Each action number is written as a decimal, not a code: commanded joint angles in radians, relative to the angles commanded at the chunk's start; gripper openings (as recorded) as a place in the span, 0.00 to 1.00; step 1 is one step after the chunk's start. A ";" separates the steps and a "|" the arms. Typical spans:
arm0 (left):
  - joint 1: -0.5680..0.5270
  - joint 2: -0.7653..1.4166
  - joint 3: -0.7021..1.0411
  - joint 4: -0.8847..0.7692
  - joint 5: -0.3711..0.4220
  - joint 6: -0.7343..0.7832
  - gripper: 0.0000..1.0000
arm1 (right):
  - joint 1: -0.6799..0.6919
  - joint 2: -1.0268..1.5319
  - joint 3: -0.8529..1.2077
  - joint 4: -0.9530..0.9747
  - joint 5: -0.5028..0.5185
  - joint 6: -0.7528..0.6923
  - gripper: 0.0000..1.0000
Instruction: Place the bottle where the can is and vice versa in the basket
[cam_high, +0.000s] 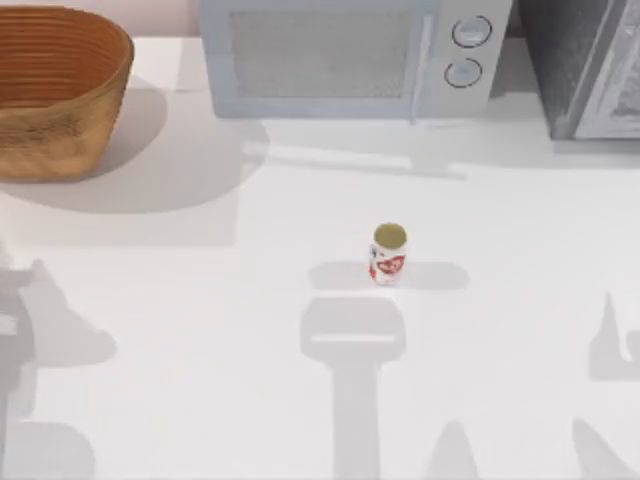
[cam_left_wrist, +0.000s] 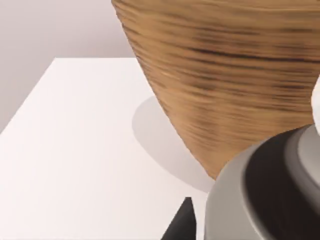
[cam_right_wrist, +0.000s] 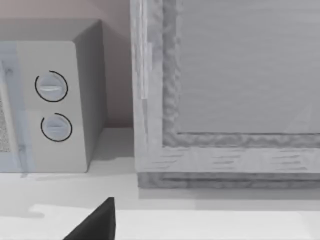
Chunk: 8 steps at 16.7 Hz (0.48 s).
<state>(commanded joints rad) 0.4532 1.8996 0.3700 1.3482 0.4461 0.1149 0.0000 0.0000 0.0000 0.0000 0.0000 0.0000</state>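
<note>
The can (cam_high: 388, 255), a small white cylinder with red markings and a gold top, stands upright near the middle of the table. The orange-brown wicker basket (cam_high: 55, 95) sits at the far left corner; its woven outer wall (cam_left_wrist: 235, 80) looms close in the left wrist view. A dark tip of my left gripper (cam_left_wrist: 184, 222) hangs just short of that wall, above the table. Beside it a grey rounded body with a dark ring (cam_left_wrist: 265, 195) sits close to the camera; I cannot tell whether it is the bottle. A dark tip of my right gripper (cam_right_wrist: 97, 222) faces the back right appliances.
A pale microwave (cam_high: 345, 55) with two round dials (cam_right_wrist: 52, 107) stands along the back edge. A grey speckled appliance (cam_high: 590, 65) stands at the back right, close in front of the right wrist camera (cam_right_wrist: 230, 100). Arm shadows fall across the front of the table.
</note>
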 joint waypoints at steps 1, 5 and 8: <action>0.014 -0.026 0.039 -0.039 -0.003 0.002 0.00 | 0.000 0.000 0.000 0.000 0.000 0.000 1.00; 0.044 -0.142 0.245 -0.268 -0.032 0.011 0.00 | 0.000 0.000 0.000 0.000 0.000 0.000 1.00; 0.012 -0.214 0.423 -0.499 -0.069 0.013 0.00 | 0.000 0.000 0.000 0.000 0.000 0.000 1.00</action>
<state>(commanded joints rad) 0.4653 1.6860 0.7930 0.8492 0.3772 0.1275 0.0000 0.0000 0.0000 0.0000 0.0000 0.0000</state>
